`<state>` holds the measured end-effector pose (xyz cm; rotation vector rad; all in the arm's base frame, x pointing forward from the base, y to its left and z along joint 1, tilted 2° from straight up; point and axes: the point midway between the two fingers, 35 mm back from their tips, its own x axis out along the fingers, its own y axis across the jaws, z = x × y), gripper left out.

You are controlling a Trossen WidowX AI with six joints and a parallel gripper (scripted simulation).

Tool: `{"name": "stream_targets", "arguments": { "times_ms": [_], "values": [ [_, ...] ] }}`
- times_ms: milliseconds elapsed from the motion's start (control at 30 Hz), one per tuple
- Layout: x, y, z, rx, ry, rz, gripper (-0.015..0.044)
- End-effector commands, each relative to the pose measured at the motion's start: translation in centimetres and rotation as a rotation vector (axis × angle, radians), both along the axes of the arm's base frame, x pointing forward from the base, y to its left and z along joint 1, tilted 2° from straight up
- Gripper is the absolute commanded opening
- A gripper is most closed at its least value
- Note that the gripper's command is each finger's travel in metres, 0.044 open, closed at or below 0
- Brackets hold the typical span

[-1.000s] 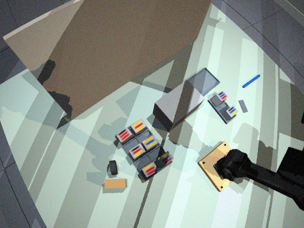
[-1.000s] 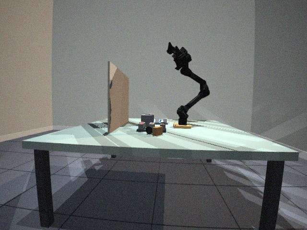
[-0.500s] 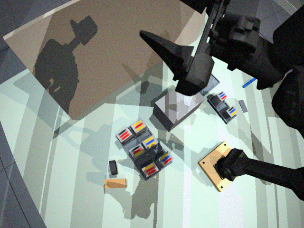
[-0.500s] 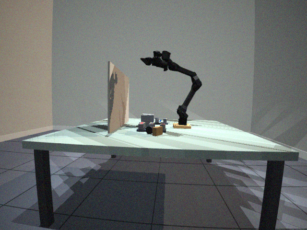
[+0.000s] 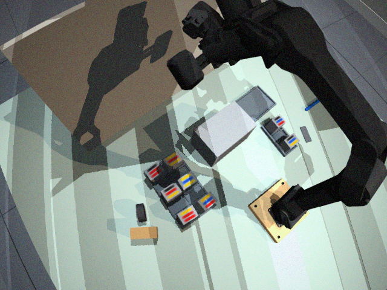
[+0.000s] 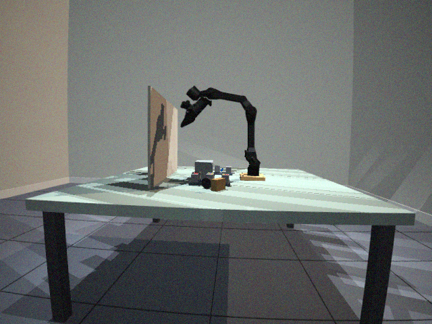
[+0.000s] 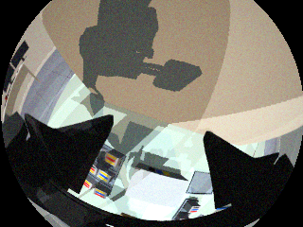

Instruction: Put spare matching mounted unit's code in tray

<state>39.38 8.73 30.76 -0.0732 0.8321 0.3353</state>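
Note:
My gripper [image 7: 160,128] is open and empty, held high in front of the upright panel. The mounted unit, seemingly the big pale box [image 5: 228,127] [image 7: 156,190], stands mid-table. Its dark back [image 7: 148,167] shows as a thin slanted strip in the wrist view, with small coloured marks too foreshortened to read. The grey tray [image 5: 256,103] [image 7: 200,183] beside it is empty. Several spares with striped labels, such as a yellow-and-red one [image 5: 187,214] and a yellow-and-blue one [image 5: 186,180], sit in a dark rack [image 5: 180,204]. The arm's shadow falls over part of it.
A tall brown panel [image 5: 46,62] [image 6: 162,165] stands behind the box. A smaller rack [image 5: 278,134] holds two striped units. A black cylinder [image 5: 141,212] [image 6: 206,183], an orange block [image 5: 143,232] [image 6: 218,184], a blue stick [image 5: 311,105] and a grey plate [image 5: 305,134] lie about.

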Motion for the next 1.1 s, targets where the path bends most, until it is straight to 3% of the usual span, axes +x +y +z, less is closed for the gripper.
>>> {"name": "stream_targets", "arguments": {
  "times_ms": [0, 200, 833, 1067],
  "values": [
    [-0.1, -2.2, -4.3, -0.077, 0.245, -0.079, 0.0440],
    [-2.0, -5.0, -9.2, -0.191, 0.610, -0.142, 0.0440],
    [-2.1, -5.4, -9.4, -0.189, 0.623, -0.158, 0.0440],
    [-7.3, -15.1, -10.9, 0.010, 0.708, -0.707, 0.0440]
  ]
}}
